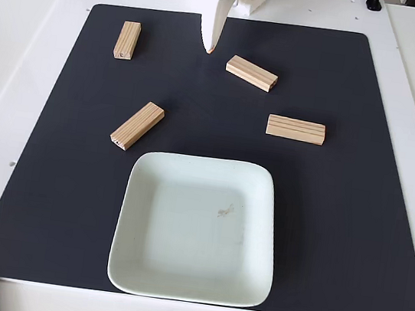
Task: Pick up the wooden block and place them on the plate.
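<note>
Fixed view: four wooden blocks (127,40) (251,73) (295,129) (137,125) on black mat (355,207), one plate (133,215), jaws together.

My workspace is bright and evenly lit from above, the picture sharp throughout. Shadows under the blocks (137,125) are faint; the plate (130,268) shows soft sheen.

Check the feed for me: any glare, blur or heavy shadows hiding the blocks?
Fixed view: even, bright light, sharp focus; the four blocks cast only faint shadows on the black mat; soft sheen on the plate, nothing hidden; white table nearly washed out.
</note>
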